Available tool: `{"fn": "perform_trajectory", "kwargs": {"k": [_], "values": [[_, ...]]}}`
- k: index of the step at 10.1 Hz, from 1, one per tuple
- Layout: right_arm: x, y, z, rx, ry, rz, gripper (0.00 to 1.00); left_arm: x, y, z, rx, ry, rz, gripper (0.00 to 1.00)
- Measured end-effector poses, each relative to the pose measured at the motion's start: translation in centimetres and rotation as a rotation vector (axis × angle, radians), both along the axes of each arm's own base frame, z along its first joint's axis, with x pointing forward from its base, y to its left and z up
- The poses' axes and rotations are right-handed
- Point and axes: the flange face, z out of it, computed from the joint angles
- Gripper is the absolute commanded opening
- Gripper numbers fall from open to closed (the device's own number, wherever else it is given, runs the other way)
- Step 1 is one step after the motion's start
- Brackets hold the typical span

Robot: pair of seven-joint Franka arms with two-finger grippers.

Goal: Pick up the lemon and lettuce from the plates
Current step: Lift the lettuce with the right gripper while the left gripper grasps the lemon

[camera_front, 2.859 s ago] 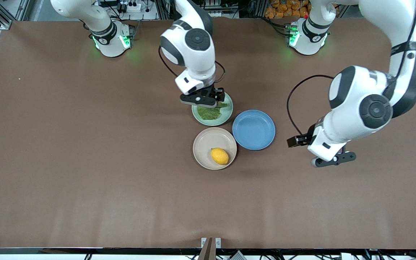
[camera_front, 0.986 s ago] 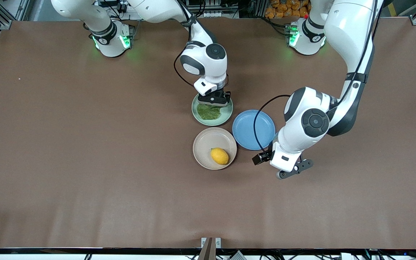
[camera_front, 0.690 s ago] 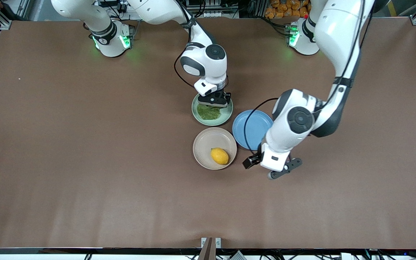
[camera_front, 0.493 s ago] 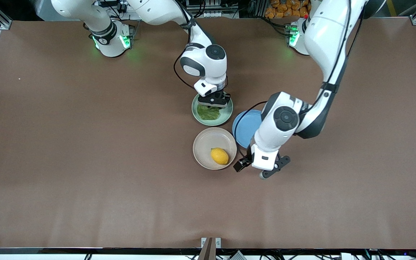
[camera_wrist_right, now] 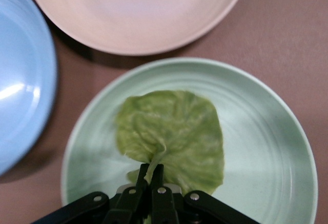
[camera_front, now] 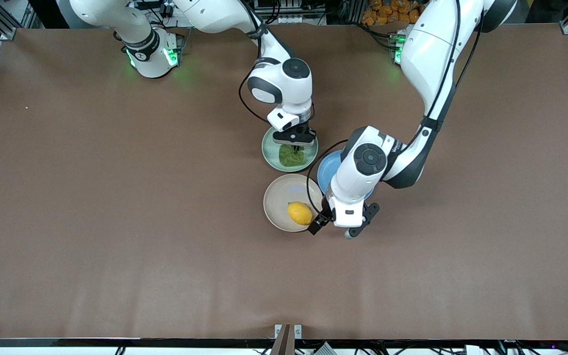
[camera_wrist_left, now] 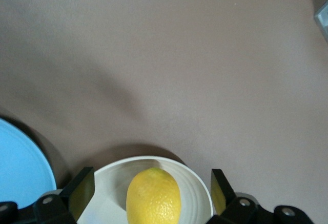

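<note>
The lettuce [camera_front: 290,156] lies on the mint green plate [camera_front: 270,153]. My right gripper [camera_front: 294,144] is shut on the lettuce's edge; in the right wrist view the leaf [camera_wrist_right: 171,137] is pinched between the closed fingertips [camera_wrist_right: 154,175] over the green plate [camera_wrist_right: 266,147]. The lemon [camera_front: 300,213] sits on the beige plate [camera_front: 278,197]. My left gripper [camera_front: 334,228] is open over that plate's edge, well above the lemon. In the left wrist view the lemon [camera_wrist_left: 154,196] lies between the spread fingers [camera_wrist_left: 82,190] on the beige plate [camera_wrist_left: 197,183].
A blue plate [camera_front: 327,170] stands beside both plates, toward the left arm's end, partly under the left arm. It shows in the left wrist view [camera_wrist_left: 20,162] and the right wrist view [camera_wrist_right: 23,75]. The beige plate [camera_wrist_right: 138,8] shows there too.
My left arm has swept across from its end of the table toward the beige plate, bringing the open gripper near the lemon, still above it. My right gripper has lowered and closed on the lettuce, bunching it.
</note>
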Motion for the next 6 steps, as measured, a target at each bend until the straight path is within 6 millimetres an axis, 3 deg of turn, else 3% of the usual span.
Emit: {"fn": "perform_trajectory", "kwargs": {"k": [1,3,6], "values": [[0.5,0.0,2.2,-0.017,0.006,-0.006,0.0,-0.4,-0.5,-0.8,0.004,0.008,-0.006,1.0],[1.9,-1.3,8.7,-0.055,0.025,0.007,0.0,-0.9,-1.2,-2.6,0.002,0.008,-0.016,1.0],[4.7,-6.3,19.5,-0.091,0.114,0.077,0.0,-1.0,-1.5,-3.7,-0.002,0.004,-0.018,1.0]]}}
